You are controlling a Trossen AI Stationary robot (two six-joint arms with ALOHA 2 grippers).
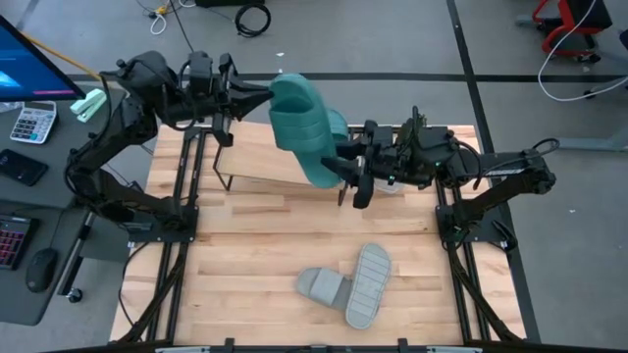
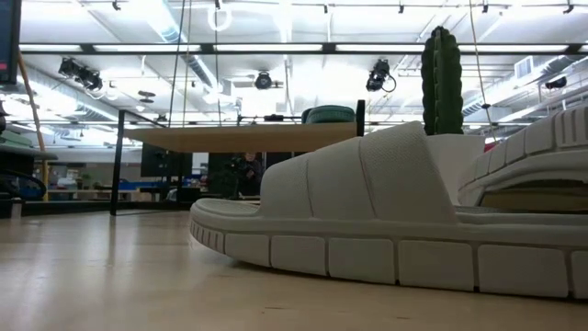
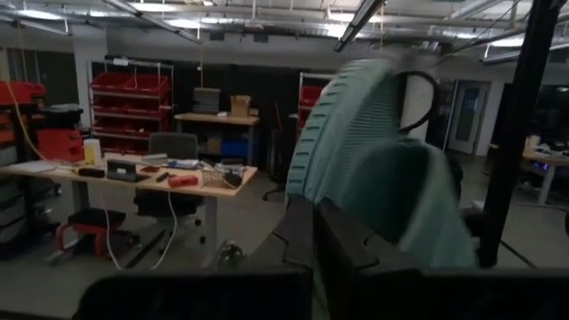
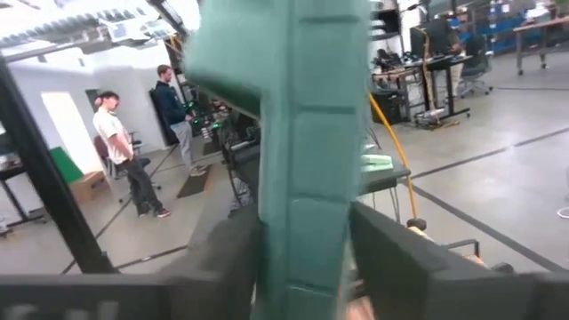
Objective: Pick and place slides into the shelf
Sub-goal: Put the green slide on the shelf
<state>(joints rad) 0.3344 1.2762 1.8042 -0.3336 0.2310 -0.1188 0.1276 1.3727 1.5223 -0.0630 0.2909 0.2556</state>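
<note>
Left gripper (image 1: 263,95): you have it clenched on the upper end of the teal slide (image 1: 302,127), gripping from the left, above the shelf's far left part.
Right gripper (image 1: 345,169): you see its fingers (image 4: 400,258) standing either side of the slide's lower end; whether they grip or have let go, you cannot tell.
Teal slide: held in the air between both grippers, its long axis running from the far left down toward the near right, above the shelf (image 1: 255,157).
Key relation: the shelf plank lies directly under the slide, along the far edge of the worktop (image 1: 245,255); a second teal slide (image 1: 337,123) already sits on it, just beside the carried one.
Nearer arm: your left arm is closer to the free stretch of plank, so it looks the likely one to finish the placing.
Arm pose: both arms reach inward from their sides, wrists roughly level, meeting over the shelf.
Grey slides (image 1: 348,284): two lie near the worktop's near edge, touching, well apart from both grippers.
</note>
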